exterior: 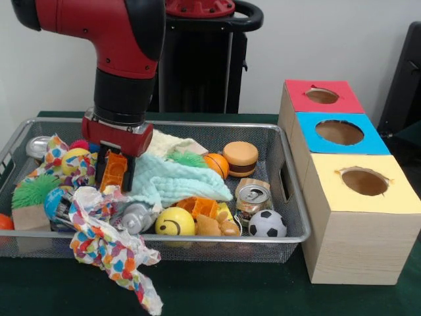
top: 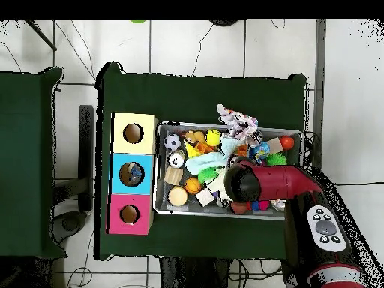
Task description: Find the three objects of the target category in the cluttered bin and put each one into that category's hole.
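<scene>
The wire mesh bin point(exterior: 197, 238) stands on the green table, full of toys; it also shows in the overhead view point(top: 157, 169). My gripper point(exterior: 117, 178) is lowered into the bin's left part, beside a mint cloth, with an orange plastic toy point(exterior: 113, 170) between its fingers. The gripper is open. In the overhead view the arm point(top: 262, 182) covers it. No clear wrinkly plastic piece shows plainly; the clutter hides them. The round hole in the red-topped box point(exterior: 322, 96) is at the far right, and it also shows in the overhead view point(top: 129, 214).
The blue-topped box point(exterior: 340, 132) and yellow-topped box point(exterior: 364, 181) stand in a row with the red one. A wad of dotted paper point(exterior: 112, 247) hangs over the bin's front rim. Silver cans point(exterior: 252, 196), a soccer ball point(exterior: 267, 224), a smiley ball point(exterior: 174, 222) and a burger toy point(exterior: 240, 158) lie in the bin.
</scene>
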You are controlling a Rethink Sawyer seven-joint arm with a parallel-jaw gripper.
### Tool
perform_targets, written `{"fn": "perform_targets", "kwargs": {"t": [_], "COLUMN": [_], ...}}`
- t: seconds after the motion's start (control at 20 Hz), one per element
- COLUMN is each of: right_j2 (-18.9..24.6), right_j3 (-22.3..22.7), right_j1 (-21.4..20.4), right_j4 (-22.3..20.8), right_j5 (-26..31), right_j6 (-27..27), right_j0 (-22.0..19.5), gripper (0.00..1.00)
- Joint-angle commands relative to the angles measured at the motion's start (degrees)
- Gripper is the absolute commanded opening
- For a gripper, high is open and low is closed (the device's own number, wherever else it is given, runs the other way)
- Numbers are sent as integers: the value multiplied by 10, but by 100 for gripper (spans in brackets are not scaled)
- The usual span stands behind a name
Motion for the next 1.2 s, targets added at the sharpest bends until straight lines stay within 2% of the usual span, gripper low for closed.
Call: {"fn": "perform_targets", "kwargs": {"t": [0.05, 0.55, 0.85, 0.9, 1.2], "right_j2": [-35, -38, -27, -26, -18], "right_j3": [-83, -81, -79, -81, -87], "right_j1": [56, 58, 55, 55, 58], "right_j4": [-61, -59, -55, -56, -36], "right_j5": [50, 59, 78, 78, 124], "right_j6": [-63, -57, -79, -80, -93], "right_j0": [-36, -31, -38, -37, -40], "gripper": [0, 0, 0, 100, 100]}}
